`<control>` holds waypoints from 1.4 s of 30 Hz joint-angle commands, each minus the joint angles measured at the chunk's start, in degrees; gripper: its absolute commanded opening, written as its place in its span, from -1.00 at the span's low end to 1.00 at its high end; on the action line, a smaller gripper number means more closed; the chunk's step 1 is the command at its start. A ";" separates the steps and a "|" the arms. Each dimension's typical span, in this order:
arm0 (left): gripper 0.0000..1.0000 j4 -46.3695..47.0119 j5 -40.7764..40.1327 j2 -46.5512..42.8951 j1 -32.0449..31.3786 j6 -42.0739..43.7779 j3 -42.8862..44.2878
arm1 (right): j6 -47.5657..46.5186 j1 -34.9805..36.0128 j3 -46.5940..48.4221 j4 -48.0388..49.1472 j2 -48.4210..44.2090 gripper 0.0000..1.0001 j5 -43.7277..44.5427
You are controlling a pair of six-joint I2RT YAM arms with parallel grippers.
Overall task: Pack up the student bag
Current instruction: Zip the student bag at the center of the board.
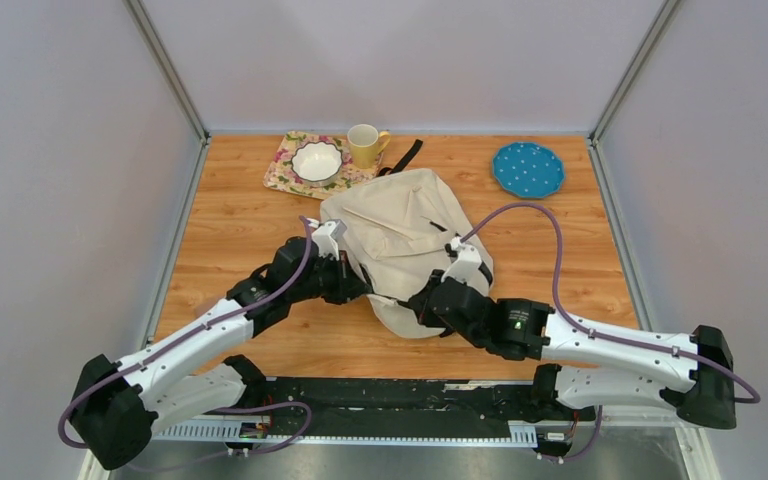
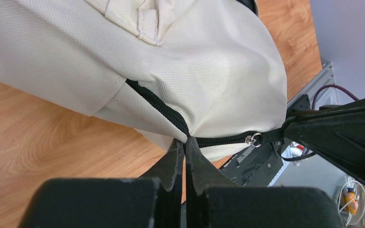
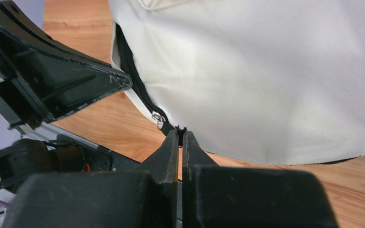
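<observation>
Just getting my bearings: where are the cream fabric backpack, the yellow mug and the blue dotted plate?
cream fabric backpack (image 1: 400,225), top view, middle of its cloth front.
yellow mug (image 1: 364,154), top view, outer wall.
blue dotted plate (image 1: 528,168), top view, centre of its face.

Wood table (image 1: 222,225) w/ pale grey walls (image 1: 400,60) on 3 sides.

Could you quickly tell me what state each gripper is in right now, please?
Left gripper: closed, pinching the zipper edge of the student bag.
Right gripper: closed on the zipper pull.
</observation>
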 commanded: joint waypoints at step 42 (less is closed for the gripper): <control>-1.00 -14.33 -13.60 -10.83 6.94 9.21 2.34 | 7.45 -2.12 -8.20 -23.06 -13.26 -1.00 8.79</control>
